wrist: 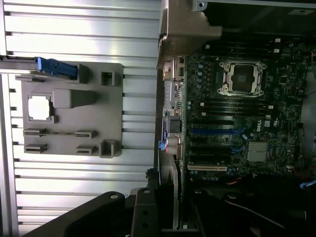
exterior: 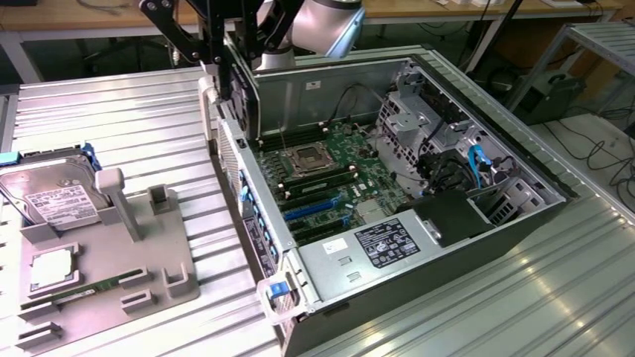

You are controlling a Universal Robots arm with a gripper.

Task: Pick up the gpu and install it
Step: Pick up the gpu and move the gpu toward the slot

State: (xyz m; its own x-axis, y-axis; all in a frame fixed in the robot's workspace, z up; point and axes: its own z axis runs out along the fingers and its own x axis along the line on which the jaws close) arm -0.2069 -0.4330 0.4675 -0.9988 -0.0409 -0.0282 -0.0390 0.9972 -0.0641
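Gripper point(exterior: 224, 74) was clamped shut on the gpu point(exterior: 245, 93), which hung edge-on as a thin dark slab at eleven o'clock in the exterior view. The card was clear of the ribbed metal bench point(exterior: 119, 126) and sat just above the rear wall of the open computer case point(exterior: 427, 290), with its pale bracket point(exterior: 208, 100) on the outer side. It was not seated in any slot.

Inside the case, the motherboard point(exterior: 337, 175) lay exposed at the centre. Its empty processor socket point(exterior: 308, 158) was at twelve o'clock from the blue expansion slots point(exterior: 317, 208). A labelled power supply point(exterior: 382, 245) filled the case corner at five o'clock.

A grey fixture plate point(exterior: 159, 238) rested on the bench at eight o'clock, well apart from the gpu. It carried a hard drive point(exterior: 55, 197), a square processor chip point(exterior: 50, 269) and a narrow memory stick point(exterior: 85, 291).
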